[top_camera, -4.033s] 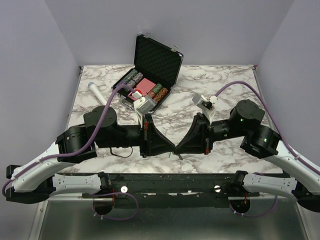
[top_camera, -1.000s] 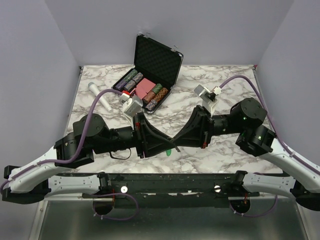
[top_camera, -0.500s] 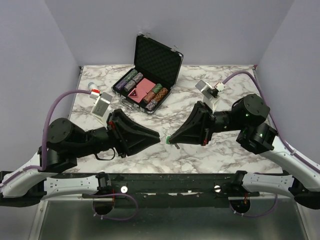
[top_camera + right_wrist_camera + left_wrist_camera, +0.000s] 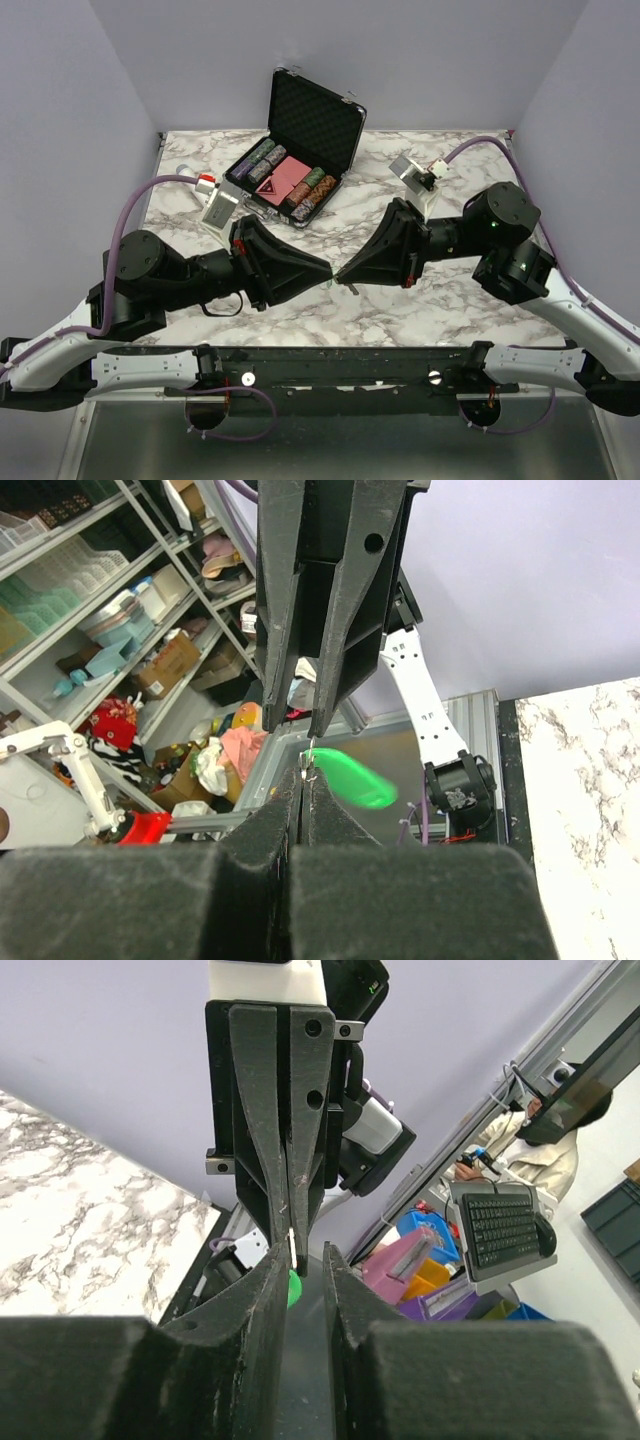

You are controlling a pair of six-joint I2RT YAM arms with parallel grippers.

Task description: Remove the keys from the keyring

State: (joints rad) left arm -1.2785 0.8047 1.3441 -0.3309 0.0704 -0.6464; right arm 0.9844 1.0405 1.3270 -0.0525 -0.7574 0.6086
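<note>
My right gripper (image 4: 342, 273) is shut on the keyring (image 4: 308, 763), a thin metal sliver that sticks out of its tips (image 4: 305, 776). The keys, one bright green piece (image 4: 356, 780), hang from it to the right. My left gripper (image 4: 326, 270) points tip to tip at the right one above the table's front middle. Its jaws stand a little apart with nothing between them (image 4: 305, 1255). In the left wrist view the green piece (image 4: 292, 1287) shows just behind my left finger, under the right gripper's shut tips (image 4: 296, 1235).
An open black case (image 4: 312, 118) with poker chips and cards stands at the back middle of the marble table (image 4: 450, 300). The left wrist camera block (image 4: 220, 208) is near the case's left corner. Purple cables arc over both arms.
Half a second ago my left gripper was pulled back left, apart from the right one. It has moved back right and its tips meet the right gripper's tips again.
</note>
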